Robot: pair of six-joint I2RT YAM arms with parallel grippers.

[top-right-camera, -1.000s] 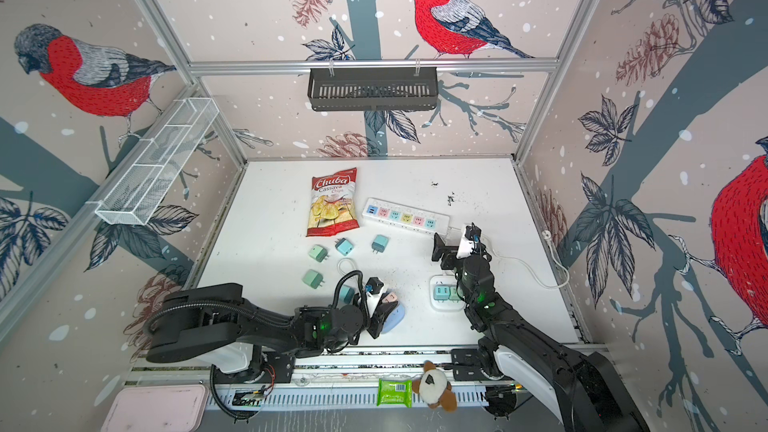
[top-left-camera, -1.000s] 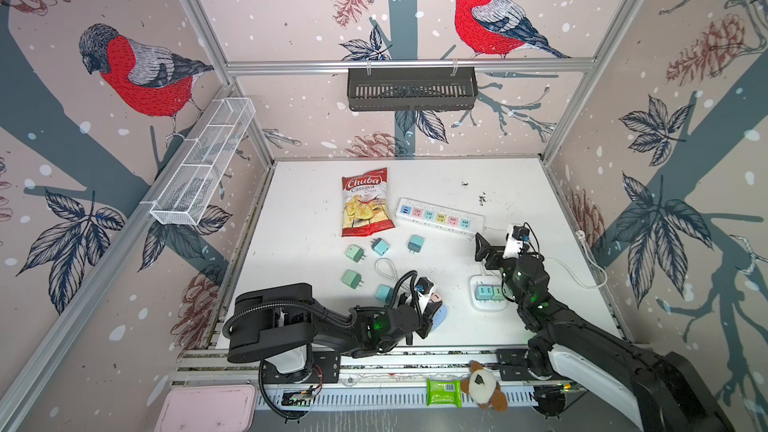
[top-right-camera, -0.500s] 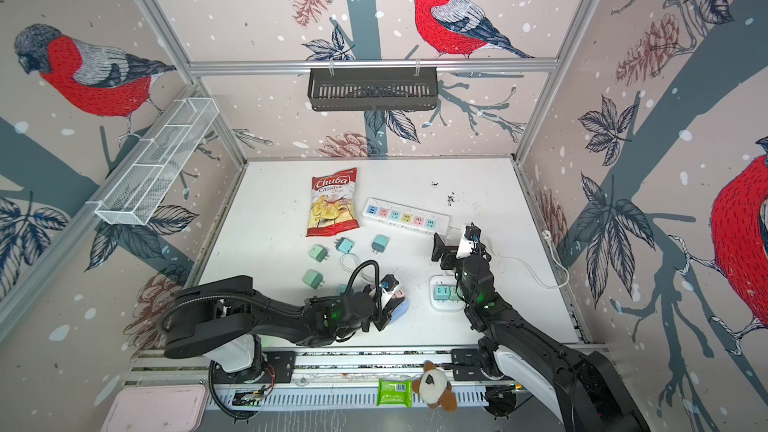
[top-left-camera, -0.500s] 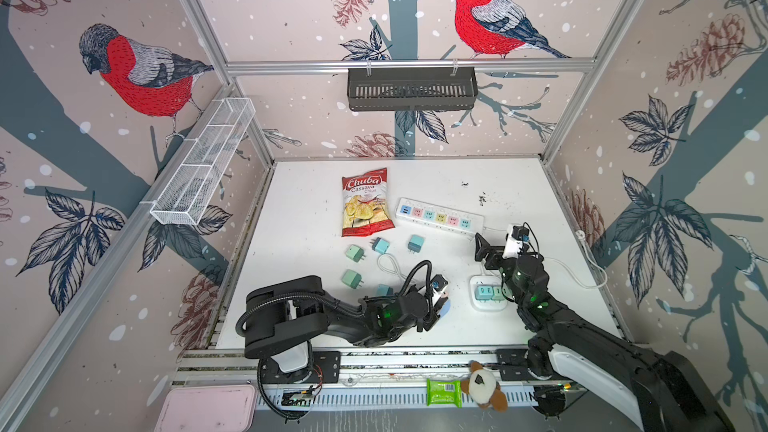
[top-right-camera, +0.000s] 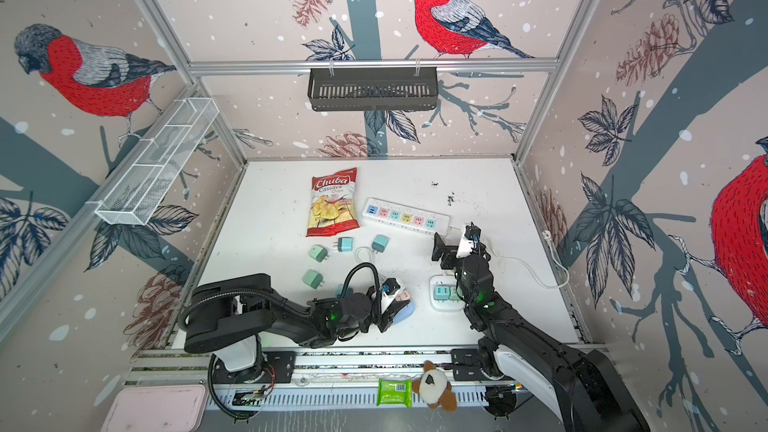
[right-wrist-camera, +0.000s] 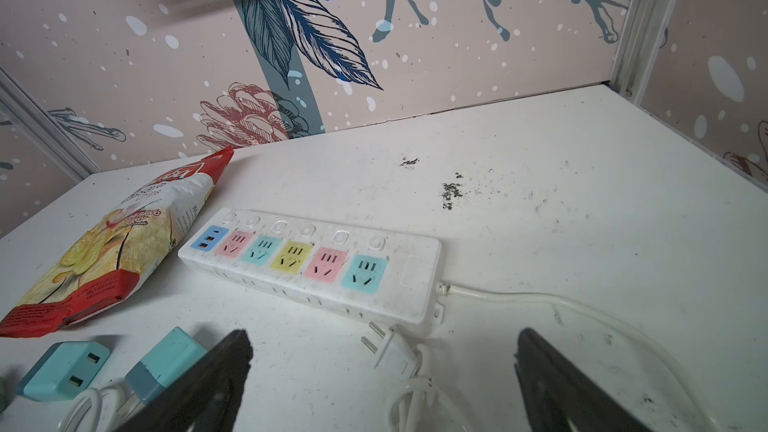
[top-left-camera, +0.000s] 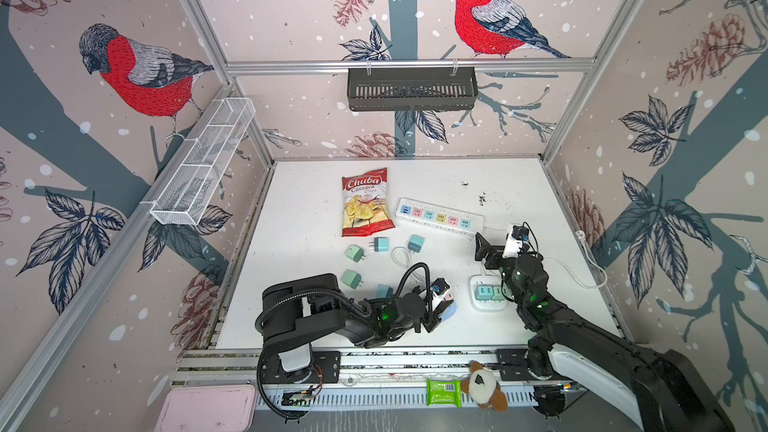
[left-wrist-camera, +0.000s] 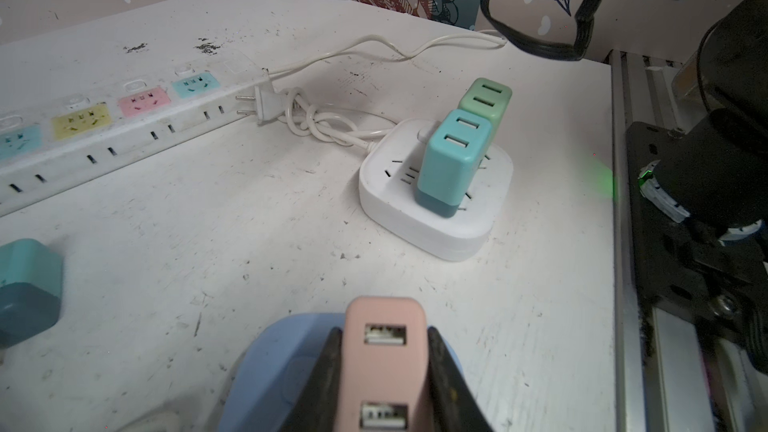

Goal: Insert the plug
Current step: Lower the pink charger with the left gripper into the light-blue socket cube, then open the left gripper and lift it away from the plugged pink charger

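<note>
My left gripper (left-wrist-camera: 384,371) is shut on a pink plug (left-wrist-camera: 384,363) with two USB ports, its black fingers (left-wrist-camera: 328,367) pressed to both sides. A blue round piece (left-wrist-camera: 270,367) lies right under the plug; whether they touch is hidden. In both top views this gripper (top-left-camera: 440,301) (top-right-camera: 397,299) hangs near the table's front middle. To its right stands a white square socket (left-wrist-camera: 436,234) (top-left-camera: 488,305) with a teal and a green plug in it. My right gripper (top-left-camera: 498,245) (right-wrist-camera: 382,367) is open and empty beyond that socket, over a white cord plug (right-wrist-camera: 390,347).
A long white power strip (top-left-camera: 440,216) (right-wrist-camera: 311,259) with coloured outlets lies mid-table, a chips bag (top-left-camera: 365,201) to its left. Several loose teal and green plugs (top-left-camera: 354,253) lie below the bag. White cable (top-left-camera: 577,272) loops toward the right wall.
My left arm has shifted a little to the right with the pink plug, nearer the white square socket. The right arm has stayed still and open.
</note>
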